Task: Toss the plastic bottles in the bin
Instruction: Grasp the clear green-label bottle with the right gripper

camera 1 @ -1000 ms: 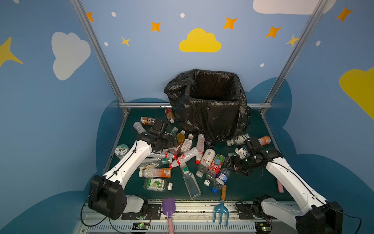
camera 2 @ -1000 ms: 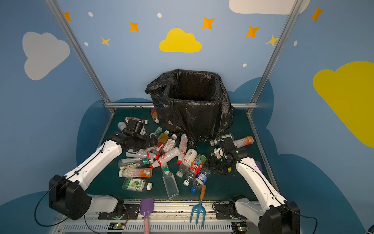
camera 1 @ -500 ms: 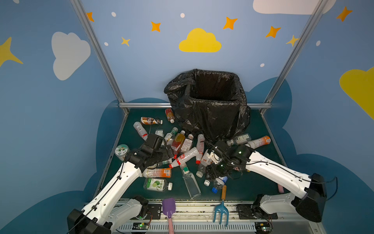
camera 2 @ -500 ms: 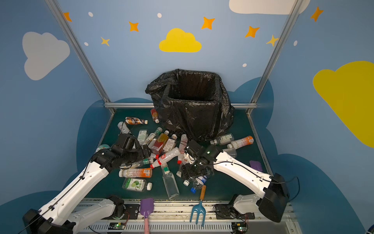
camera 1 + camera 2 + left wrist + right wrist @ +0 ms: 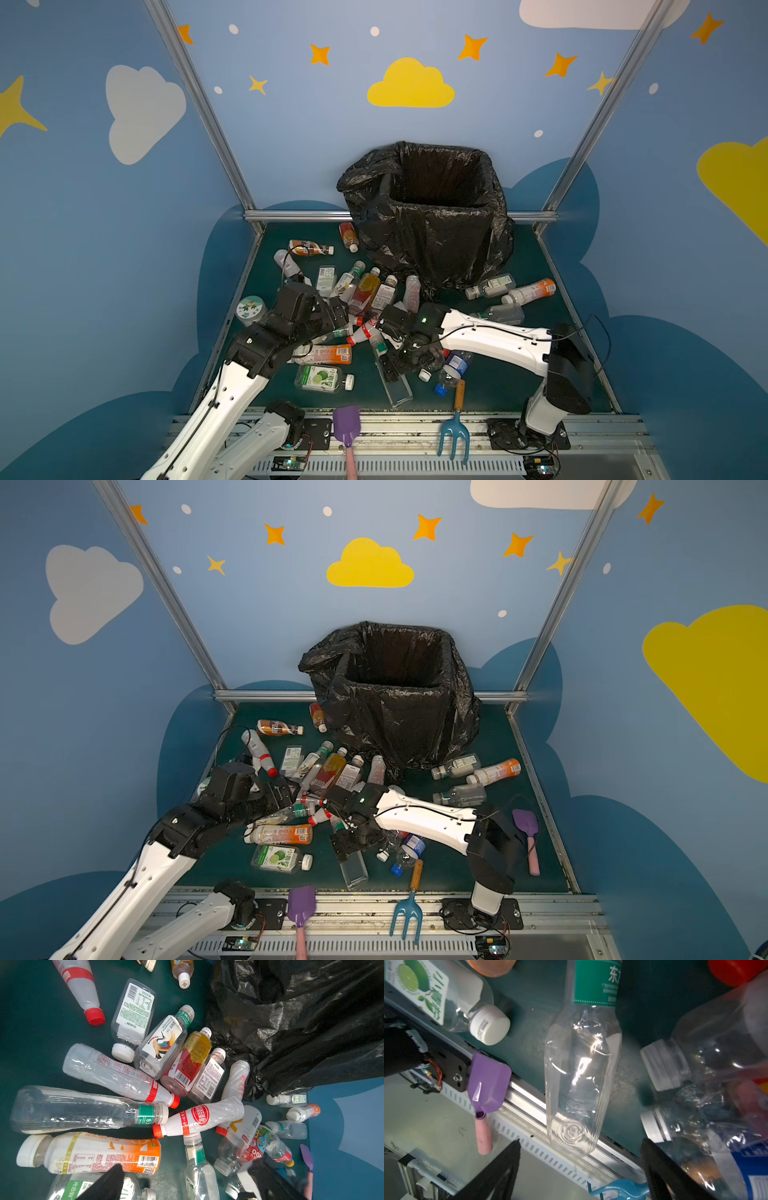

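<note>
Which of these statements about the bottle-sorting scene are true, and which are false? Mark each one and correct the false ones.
1. The bin stands upright at the back of the table with its mouth open. True.
2. The right pincer is clamped on the clear green-labelled bottle. False: its jaws stand apart over that bottle and hold nothing.
3. A purple shovel lies at the table's front edge. True.
4. The lime-label bottle stands upright. False: it lies on its side.
5. The blue rake is inside the bin. False: it lies at the front edge, far from the bin.
</note>
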`<state>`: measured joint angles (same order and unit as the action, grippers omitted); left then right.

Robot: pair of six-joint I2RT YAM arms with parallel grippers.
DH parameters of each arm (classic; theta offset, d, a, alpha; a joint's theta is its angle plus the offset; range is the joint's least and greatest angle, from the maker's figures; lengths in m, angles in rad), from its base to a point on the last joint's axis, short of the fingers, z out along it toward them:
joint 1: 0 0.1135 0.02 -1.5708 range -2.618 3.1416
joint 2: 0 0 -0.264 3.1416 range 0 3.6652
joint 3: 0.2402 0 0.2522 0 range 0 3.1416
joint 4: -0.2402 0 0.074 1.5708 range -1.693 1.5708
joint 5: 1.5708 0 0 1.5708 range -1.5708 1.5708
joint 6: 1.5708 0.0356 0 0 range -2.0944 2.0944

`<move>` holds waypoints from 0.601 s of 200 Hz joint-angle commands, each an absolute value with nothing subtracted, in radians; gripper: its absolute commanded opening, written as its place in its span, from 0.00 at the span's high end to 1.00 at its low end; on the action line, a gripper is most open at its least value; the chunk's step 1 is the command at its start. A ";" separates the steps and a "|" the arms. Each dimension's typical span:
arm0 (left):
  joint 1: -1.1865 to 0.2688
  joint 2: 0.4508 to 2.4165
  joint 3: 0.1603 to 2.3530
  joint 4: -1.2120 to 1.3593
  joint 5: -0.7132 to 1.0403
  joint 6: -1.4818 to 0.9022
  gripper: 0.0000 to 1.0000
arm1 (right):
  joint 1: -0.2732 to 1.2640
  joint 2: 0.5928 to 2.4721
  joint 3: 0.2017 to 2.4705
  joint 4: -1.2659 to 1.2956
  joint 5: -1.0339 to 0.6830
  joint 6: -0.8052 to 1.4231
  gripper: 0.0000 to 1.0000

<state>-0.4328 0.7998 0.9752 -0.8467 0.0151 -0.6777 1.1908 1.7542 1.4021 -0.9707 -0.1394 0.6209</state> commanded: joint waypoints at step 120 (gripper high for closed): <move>-0.429 0.654 0.983 -0.992 0.009 -0.638 0.00 | 1.244 2.038 1.634 -1.098 -0.012 0.685 0.10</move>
